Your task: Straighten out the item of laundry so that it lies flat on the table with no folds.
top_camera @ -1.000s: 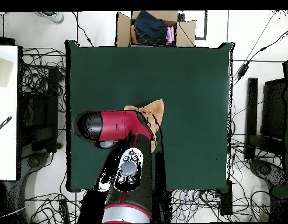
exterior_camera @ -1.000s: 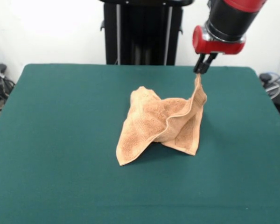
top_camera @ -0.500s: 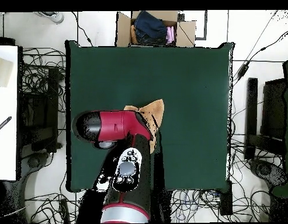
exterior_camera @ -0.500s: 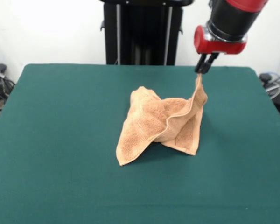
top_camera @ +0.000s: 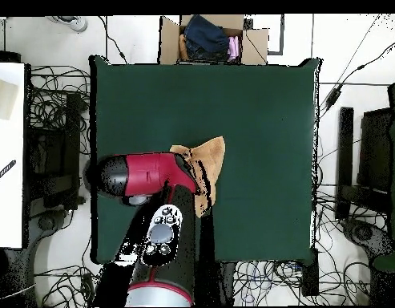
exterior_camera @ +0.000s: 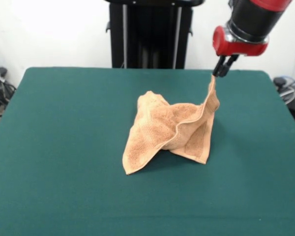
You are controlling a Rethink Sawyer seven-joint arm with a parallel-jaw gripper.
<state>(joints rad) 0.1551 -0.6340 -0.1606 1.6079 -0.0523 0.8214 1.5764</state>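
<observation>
The item of laundry (exterior_camera: 169,130) is an orange-tan towel, crumpled and folded on the green table (exterior_camera: 64,147). One corner is pulled up into a peak at the right. My gripper (exterior_camera: 218,73) is shut on that raised corner, well above the table top. The rest of the towel drapes down from the peak and rests on the cloth. In the overhead view the towel (top_camera: 210,152) shows partly beside the red arm (top_camera: 144,172), which hides its lifted corner and the gripper.
A cardboard box (top_camera: 212,38) with dark clothes stands past the table's far edge in the overhead view. Cables and equipment lie on the floor around the table. The black pedestal (exterior_camera: 150,34) rises behind the table.
My gripper has moved a little to the right in the front view with the towel corner in it, stretching the raised peak that way. The rest of the towel has stayed put.
</observation>
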